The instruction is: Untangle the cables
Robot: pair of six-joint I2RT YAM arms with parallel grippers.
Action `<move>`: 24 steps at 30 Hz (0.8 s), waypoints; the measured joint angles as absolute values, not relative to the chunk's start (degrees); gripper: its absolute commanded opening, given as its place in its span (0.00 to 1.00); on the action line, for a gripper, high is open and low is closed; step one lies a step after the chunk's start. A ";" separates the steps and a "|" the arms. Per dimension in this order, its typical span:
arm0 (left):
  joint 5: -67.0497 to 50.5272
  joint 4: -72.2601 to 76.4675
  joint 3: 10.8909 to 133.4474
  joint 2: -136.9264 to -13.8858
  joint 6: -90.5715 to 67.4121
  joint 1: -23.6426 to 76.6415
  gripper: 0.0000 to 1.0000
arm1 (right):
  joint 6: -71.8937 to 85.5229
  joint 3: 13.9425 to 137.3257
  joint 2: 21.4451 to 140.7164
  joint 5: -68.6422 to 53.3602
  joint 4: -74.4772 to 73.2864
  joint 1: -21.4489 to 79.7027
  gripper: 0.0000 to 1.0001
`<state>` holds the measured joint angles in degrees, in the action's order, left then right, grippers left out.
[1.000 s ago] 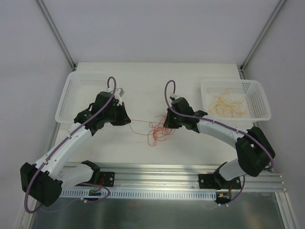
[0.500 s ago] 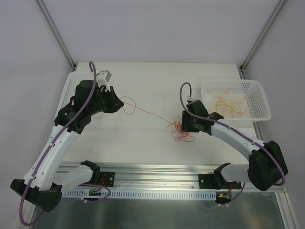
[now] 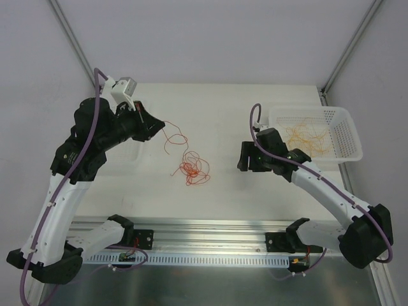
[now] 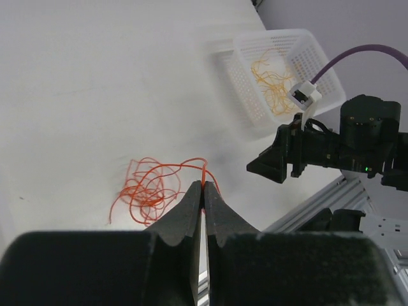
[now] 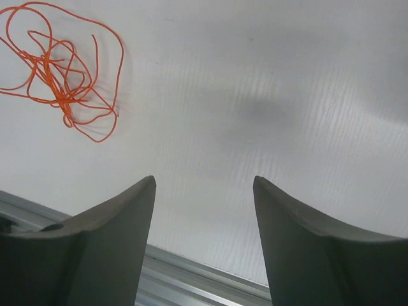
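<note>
A small tangle of red-orange cables (image 3: 192,169) lies on the white table between the arms. One strand (image 3: 173,136) rises from it in loose curls to my left gripper (image 3: 158,125), which is raised at the back left. That gripper (image 4: 204,189) is shut on this strand, with the tangle (image 4: 149,192) on the table below it. My right gripper (image 3: 242,159) stands to the right of the tangle, apart from it. It (image 5: 204,185) is open with nothing between its fingers, and the tangle (image 5: 60,86) shows at the upper left.
A white mesh basket (image 3: 347,131) at the back right holds several pale yellow-orange cables (image 3: 306,139). A second white basket (image 3: 127,152) at the left is mostly hidden by the left arm. An aluminium rail (image 3: 210,233) runs along the near table edge.
The right gripper has opened, let go of the tangle and pulled back to the right. The left arm has lifted up and to the left with its strand, and the tangle has slid left.
</note>
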<state>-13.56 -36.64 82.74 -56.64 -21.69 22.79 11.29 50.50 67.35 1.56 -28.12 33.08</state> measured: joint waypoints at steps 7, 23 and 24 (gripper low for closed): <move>-14.41 -35.94 75.00 -53.58 -22.72 22.79 0.00 | 12.03 52.77 69.76 -1.15 -25.67 33.85 0.74; -6.94 -38.61 38.11 -41.50 -30.81 22.76 0.91 | 13.30 53.54 77.67 -3.92 -22.28 40.34 0.75; -6.94 -38.48 38.41 -42.06 -30.52 22.76 0.94 | 13.30 53.82 78.02 -3.95 -22.22 40.51 0.75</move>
<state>-6.94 -38.48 38.41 -42.06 -30.52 22.76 13.30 53.82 78.02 -3.95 -22.22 40.51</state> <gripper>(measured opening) 0.893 0.747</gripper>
